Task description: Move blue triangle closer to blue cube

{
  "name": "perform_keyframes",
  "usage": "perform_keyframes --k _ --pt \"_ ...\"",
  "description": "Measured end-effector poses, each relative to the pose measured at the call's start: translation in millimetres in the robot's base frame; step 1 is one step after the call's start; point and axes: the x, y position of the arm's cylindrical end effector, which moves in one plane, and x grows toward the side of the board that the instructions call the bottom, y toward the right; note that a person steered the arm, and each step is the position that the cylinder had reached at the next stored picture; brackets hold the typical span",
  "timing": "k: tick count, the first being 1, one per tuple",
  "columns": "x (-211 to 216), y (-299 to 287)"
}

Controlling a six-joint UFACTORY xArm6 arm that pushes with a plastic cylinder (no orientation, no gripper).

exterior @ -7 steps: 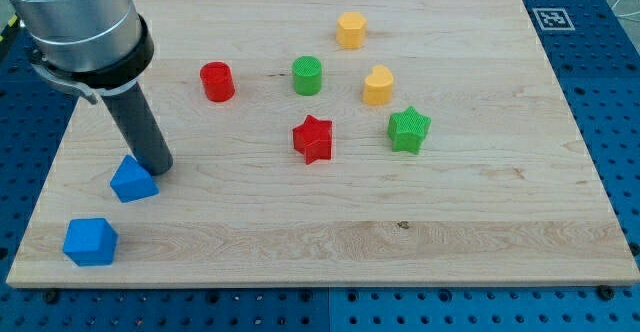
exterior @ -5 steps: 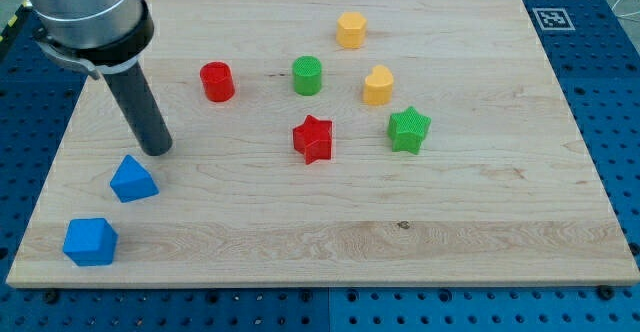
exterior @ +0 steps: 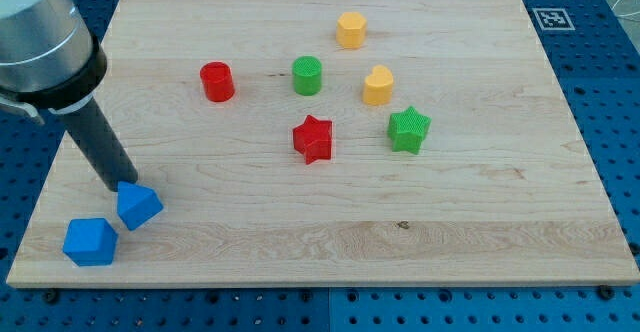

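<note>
My tip (exterior: 118, 185) sits down in the bottom-left corner of the board, pressed right against the top-left face of the blue triangle (exterior: 138, 206). No jaws on this rig, just a plain dark rod, holding nothing, only contact on one side of the block.

Blue triangle is near the bottom-left corner, w/ the blue cube (exterior: 90, 241) just beside it, down and to the view's left. Looks like they're touching or a hair apart; can't tell which from this angle. Task reads as basically done, maybe a last nudge left.

Handling call: the triangle looks like a small rigid plastic piece, light, prob. slides easy on the smooth wooden board (exterior: 330, 242). Nothing to grab, so it's push-only. Best contact is flat on a face, square-on; hit near a corner and it'll likely spin off instead of travelling straight. Cube is equally light, so a hard shove could knock it toward the bottom edge.

Rest of the field is well apart, mid-board toward the top edge: red cylinder (exterior: 216, 81), green cylinder (exterior: 307, 75), red star (exterior: 313, 138), green star (exterior: 408, 129), two yellow blocks (exterior: 351, 30) (exterior: 378, 85), one hexagonal, one heart-shaped.
</note>
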Motion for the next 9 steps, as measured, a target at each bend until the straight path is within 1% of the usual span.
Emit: perform_keyframes --k 1,3,7,9 --pt "0.0 0.0" --pt "-2.0 18.3" --pt "9.3 17.8" --pt "4.2 21.1"
